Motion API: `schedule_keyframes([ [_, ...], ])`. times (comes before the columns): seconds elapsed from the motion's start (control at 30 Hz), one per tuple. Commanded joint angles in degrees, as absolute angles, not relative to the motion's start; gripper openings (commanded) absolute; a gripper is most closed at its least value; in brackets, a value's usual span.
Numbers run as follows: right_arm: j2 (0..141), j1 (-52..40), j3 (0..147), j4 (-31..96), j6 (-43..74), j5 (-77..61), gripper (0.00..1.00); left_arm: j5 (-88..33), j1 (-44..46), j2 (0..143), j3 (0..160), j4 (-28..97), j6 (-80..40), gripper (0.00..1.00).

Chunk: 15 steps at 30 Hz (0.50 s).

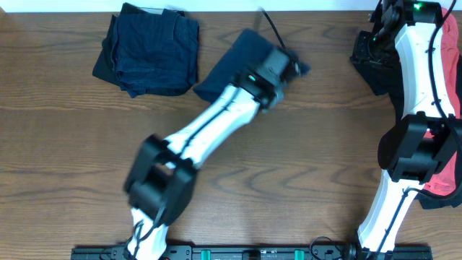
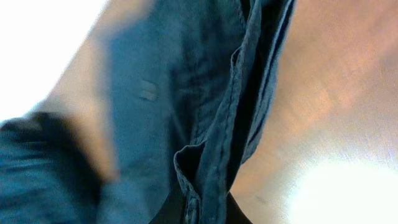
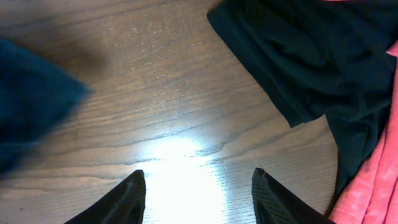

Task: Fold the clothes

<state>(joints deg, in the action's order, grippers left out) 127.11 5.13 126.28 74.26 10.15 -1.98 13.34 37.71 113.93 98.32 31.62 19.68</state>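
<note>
Navy garment (image 2: 186,93) on wood-grain table (image 1: 72,144)

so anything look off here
The navy garment pinched by the left gripper lies slanted beside the squared navy stack. The coral-red garment sits crumpled at the right, partly under the right arm.

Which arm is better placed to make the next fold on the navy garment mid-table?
Left: the left gripper is shut on the navy garment at its edge. The right gripper hangs open over bare table beside the black garment.
</note>
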Motion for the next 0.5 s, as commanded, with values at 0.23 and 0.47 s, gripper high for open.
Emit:
schedule_keyframes([
  [0.23, 126.98, 5.3, 127.0, 74.17, 9.56, -2.42, 0.54, 15.73, 29.56, 101.38, 100.88, 23.16, 14.04, 0.06],
  [0.47, 126.98, 5.28, 127.0, 74.11, 9.56, -2.42, 0.55, 15.77, 21.02, 98.45, 101.23, 19.25, 16.53, 0.06],
])
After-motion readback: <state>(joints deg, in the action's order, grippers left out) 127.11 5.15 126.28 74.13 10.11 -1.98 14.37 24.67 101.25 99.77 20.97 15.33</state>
